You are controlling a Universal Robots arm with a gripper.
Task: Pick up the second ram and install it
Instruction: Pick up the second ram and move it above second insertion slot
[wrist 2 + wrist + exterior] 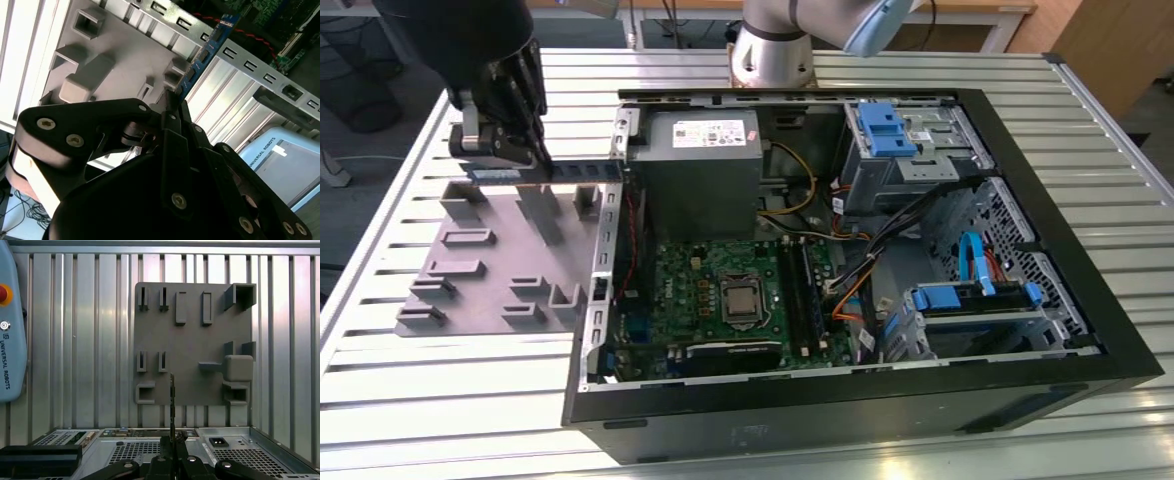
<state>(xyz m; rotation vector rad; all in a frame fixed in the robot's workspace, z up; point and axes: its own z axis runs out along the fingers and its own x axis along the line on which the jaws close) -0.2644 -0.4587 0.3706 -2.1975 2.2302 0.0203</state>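
The second ram is a slim blue stick held level above the grey holder tray, at the exterior view's left. My gripper is shut on the middle of it, and one end reaches toward the computer case wall. In the second wrist view the ram juts out from between the black fingers. It shows edge-on in the first wrist view as a thin ram over the tray. The long black memory slots lie on the motherboard inside the case.
The open black computer case lies on the slatted metal table, with a power supply, drive cages with blue clips and loose cables inside. The arm's base stands behind the case. A teach pendant is at the side of the table.
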